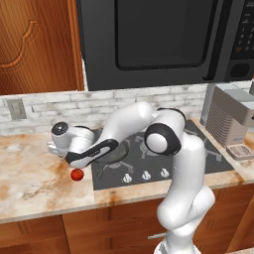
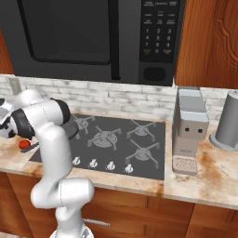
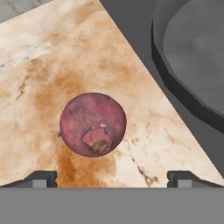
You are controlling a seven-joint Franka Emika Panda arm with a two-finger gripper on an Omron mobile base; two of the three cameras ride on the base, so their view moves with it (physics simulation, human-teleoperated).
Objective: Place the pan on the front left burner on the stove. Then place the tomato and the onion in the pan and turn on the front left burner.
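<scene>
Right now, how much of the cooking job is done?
Done: the pan sits on the stove. In hand: nothing yet; the open gripper hovers over the onion on the counter. Left: filling the pan and turning on the heat.

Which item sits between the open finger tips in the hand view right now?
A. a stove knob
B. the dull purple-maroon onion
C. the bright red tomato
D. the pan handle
B: the hand view looks down on the dull maroon onion resting on the counter, centred above the open gripper, with the pan off to one side on the stove.
</scene>
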